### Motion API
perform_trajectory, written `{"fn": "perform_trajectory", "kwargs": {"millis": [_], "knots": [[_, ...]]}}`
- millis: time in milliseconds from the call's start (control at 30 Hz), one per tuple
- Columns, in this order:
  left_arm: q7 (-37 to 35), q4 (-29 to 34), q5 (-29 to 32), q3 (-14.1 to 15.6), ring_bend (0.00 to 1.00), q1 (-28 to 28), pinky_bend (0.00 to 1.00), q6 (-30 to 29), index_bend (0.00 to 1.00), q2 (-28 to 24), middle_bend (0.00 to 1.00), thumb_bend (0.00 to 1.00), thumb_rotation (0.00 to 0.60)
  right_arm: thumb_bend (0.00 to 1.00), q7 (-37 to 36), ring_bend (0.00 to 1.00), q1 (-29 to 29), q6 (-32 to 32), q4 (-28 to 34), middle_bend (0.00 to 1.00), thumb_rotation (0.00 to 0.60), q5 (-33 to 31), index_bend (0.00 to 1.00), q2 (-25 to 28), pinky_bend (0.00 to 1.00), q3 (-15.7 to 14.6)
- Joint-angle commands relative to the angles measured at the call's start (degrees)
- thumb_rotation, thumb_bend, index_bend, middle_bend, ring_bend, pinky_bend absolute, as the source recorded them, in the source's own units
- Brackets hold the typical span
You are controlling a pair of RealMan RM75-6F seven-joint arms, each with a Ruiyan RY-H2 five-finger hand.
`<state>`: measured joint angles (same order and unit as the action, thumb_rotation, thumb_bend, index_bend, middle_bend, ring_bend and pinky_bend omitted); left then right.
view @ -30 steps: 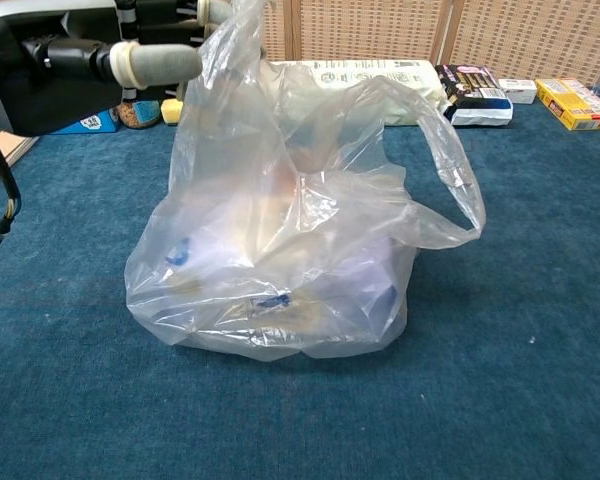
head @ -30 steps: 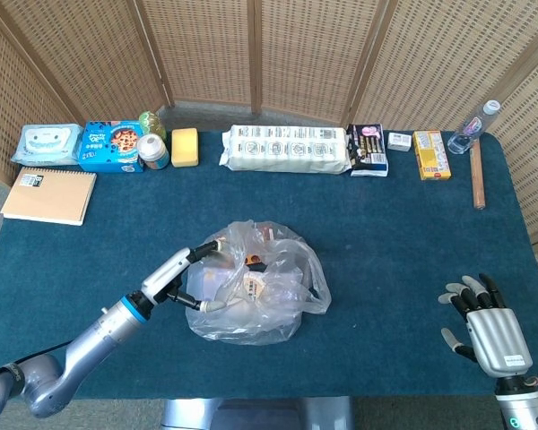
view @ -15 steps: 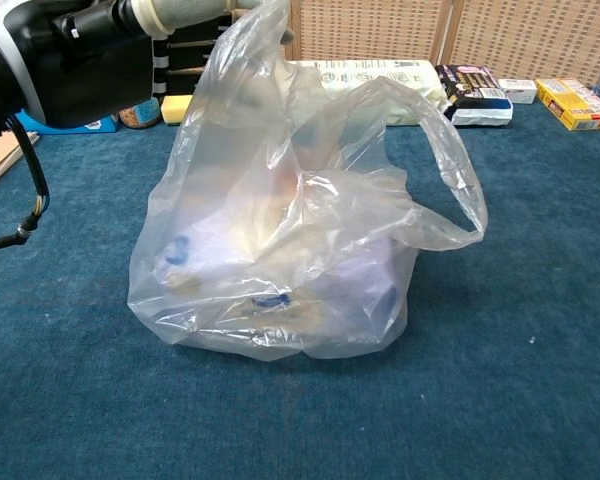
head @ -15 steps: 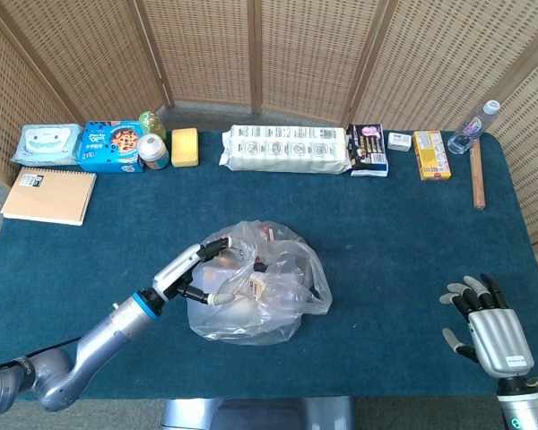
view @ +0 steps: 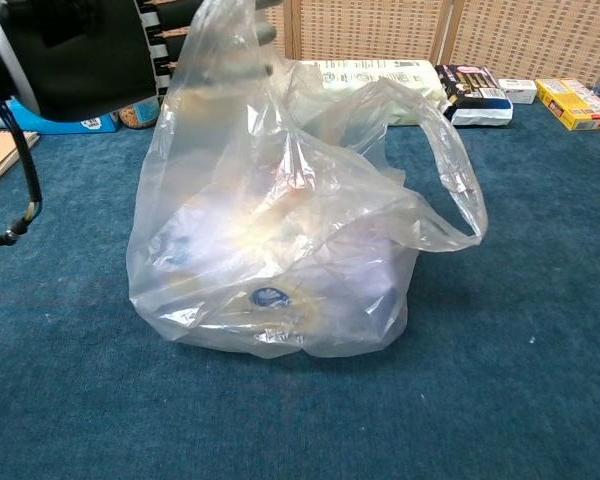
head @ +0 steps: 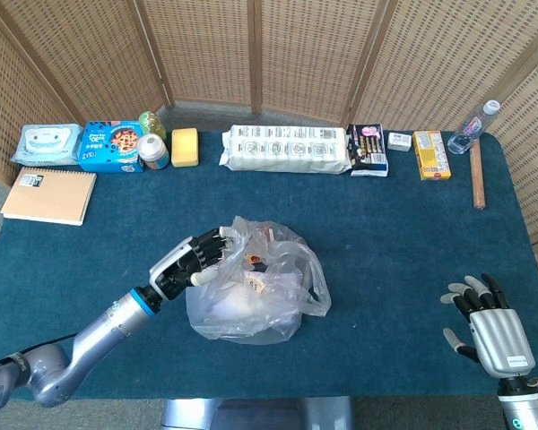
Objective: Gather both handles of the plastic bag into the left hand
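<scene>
A clear, crinkled plastic bag (head: 251, 296) with small packaged items inside sits on the dark blue carpeted table (head: 386, 224), a little toward the front edge and left of the middle. The left hand (head: 195, 260) is at the bag's left upper side with its dark fingers curled into the plastic, grasping the left handle (view: 220, 40), which the chest view shows pulled up taut toward the top of the picture. The right handle (view: 458, 190) hangs free as a loose loop on the bag's right side, touching neither hand. The right hand (head: 489, 322) hovers near the table's front right corner, well apart from the bag, released, with its fingers spread and nothing in it. Along the back edge lie a white multi-pack of tissues (head: 285, 149), a yellow sponge block (head: 185, 147), a blue cookie box (head: 108, 146) and a yellow box (head: 430, 142); a tan spiral notebook (head: 48, 195) lies near the left edge.
</scene>
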<state>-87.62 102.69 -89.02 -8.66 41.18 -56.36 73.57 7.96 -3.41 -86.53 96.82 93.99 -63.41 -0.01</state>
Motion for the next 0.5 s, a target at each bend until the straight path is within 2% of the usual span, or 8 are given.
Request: {"fn": "perform_trajectory", "kwargs": {"millis": [33, 167, 500], "knots": [[-10.51, -2.59, -6.33, 3.13, 0.16, -0.40, 0.24, -2.33, 0.21, -3.37, 0.20, 0.16, 0.331, 0.28, -0.03, 0.17, 0.05, -0.07, 0.03, 0.29, 0.600, 0.03, 0.36, 0.06, 0.08, -0.03], [-12.33, -4.72, -6.83, 4.63, 0.16, -0.63, 0.28, -3.62, 0.21, -5.03, 0.21, 0.16, 0.322, 0.28, 0.22, 0.17, -0.09, 0.07, 0.25, 0.29, 0.600, 0.18, 0.36, 0.08, 0.08, 0.00], [-2.84, -3.09, -1.85, 5.36, 0.16, 1.40, 0.28, 2.23, 0.21, -5.85, 0.21, 0.16, 0.327, 0.28, 0.63, 0.17, -0.14, -0.03, 0.78, 0.29, 0.600, 0.39, 0.37, 0.23, 0.08, 0.03]]}}
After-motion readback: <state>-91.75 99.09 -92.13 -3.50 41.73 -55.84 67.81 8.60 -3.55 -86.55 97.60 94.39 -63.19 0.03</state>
